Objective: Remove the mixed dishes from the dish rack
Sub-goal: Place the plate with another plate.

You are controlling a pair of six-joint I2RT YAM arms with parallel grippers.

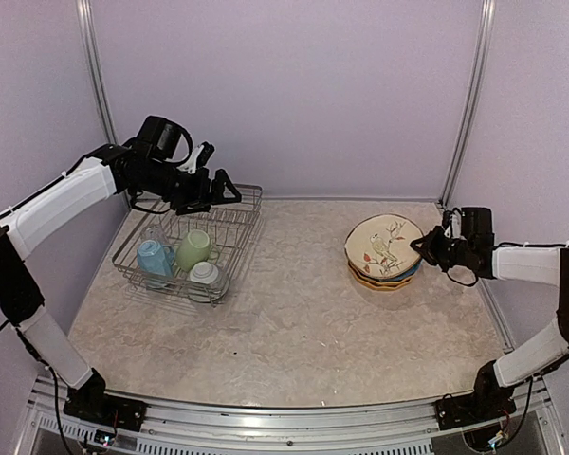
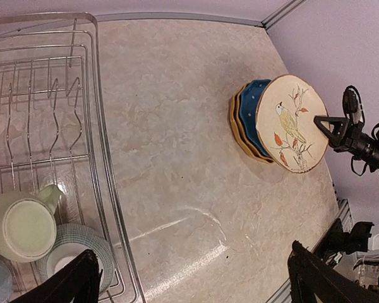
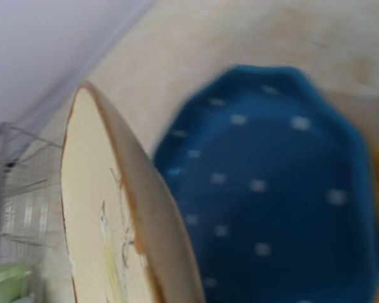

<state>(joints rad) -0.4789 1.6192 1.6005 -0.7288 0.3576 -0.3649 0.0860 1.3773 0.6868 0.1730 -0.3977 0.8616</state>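
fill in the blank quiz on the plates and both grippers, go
The cream plate carries a painted ____.
The right gripper holds it tilted above the ____ dotted plate.
The left gripper hovers over the dish rack with its jaws ____.
Missing words: bird; blue; open.

At the right of the frame the cream plate (image 1: 383, 243) carries a yellow-green bird and red leaves, the blue plate (image 2: 247, 113) has white dots, and the yellow plate (image 2: 234, 123) rims them. At left are the silver dish rack (image 1: 237, 213), light green mug (image 1: 193, 249), light blue cup (image 1: 154, 258) and teal-crosshatched white cup (image 2: 76, 243)
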